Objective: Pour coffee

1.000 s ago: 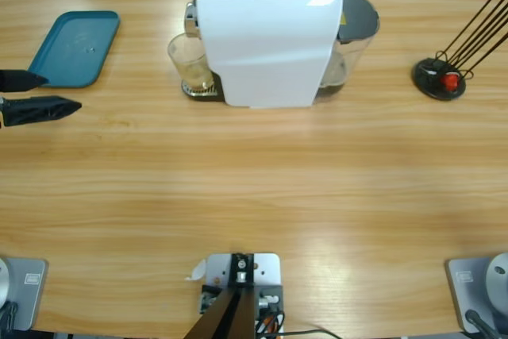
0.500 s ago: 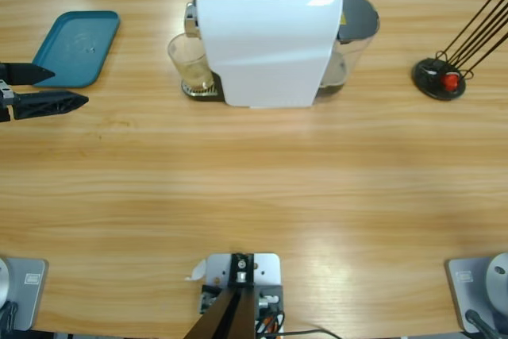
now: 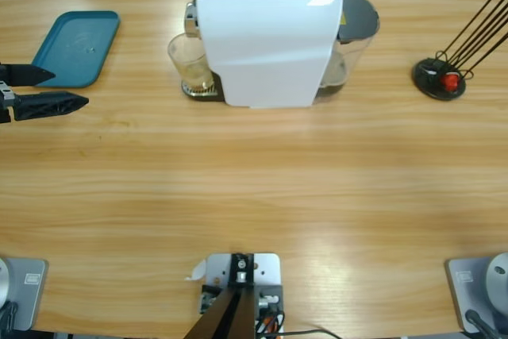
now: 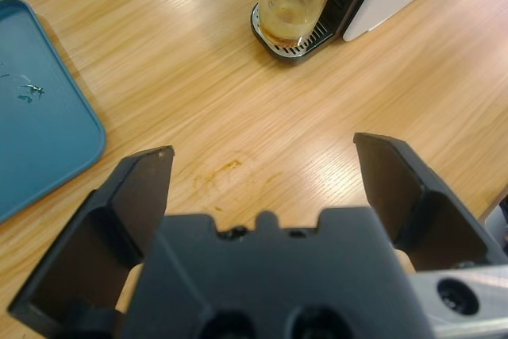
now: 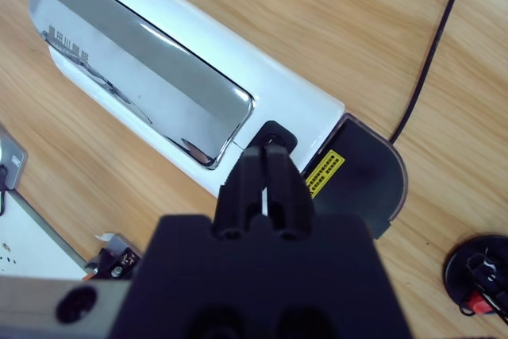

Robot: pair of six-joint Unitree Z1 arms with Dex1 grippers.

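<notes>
- Jaws of the left gripper [image 4: 262,168] stand wide apart over bare wood near the tabletop's left edge, holding nothing.
- Right gripper [image 5: 266,166], jaws pressed together, tips on the coffee machine's [image 3: 266,37] black top button.
- Coffee [image 4: 287,29]: brown film in a clear glass [image 3: 189,59] on the machine's drip grate.
- Smooth teal tray [image 3: 75,47] lies near the far-left corner.

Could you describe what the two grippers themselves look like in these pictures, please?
Both are matt black. The left gripper has two broad jaws with hollow, ribbed inner faces, tapering to points in the high view, rising from a chunky black body with round recesses. A silver-grey link with a bolt hole shows at its lower right. The right gripper has narrow jaws on a boxy black body, with a silver-grey piece at lower left.
</notes>
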